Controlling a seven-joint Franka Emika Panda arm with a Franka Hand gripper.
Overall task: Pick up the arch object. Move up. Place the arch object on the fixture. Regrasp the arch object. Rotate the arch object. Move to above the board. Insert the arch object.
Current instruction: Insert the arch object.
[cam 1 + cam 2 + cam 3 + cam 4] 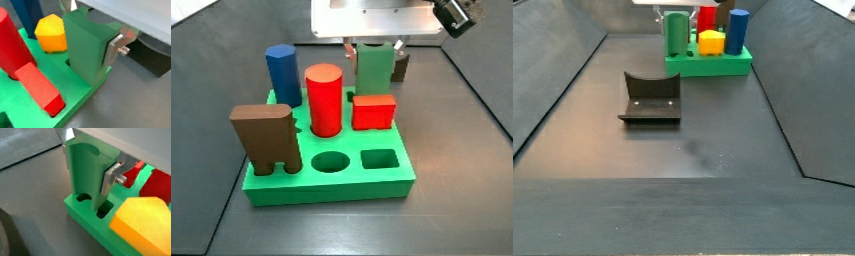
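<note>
Both wrist views show the end effector [93,30] pinching the arch object [87,42] at the board [80,97].

Gripper [373,42], upper middle of a side view, jaws closed on the arch object [87,45]: fingers [119,42] bare brushed metal, screw visible. Arch object matt dull-green plastic, smooth. Board [372,185] brighter green, same matt finish. Fixture [649,97] dark, matt. Floor [687,200] dark grey, faint sheen.
</note>
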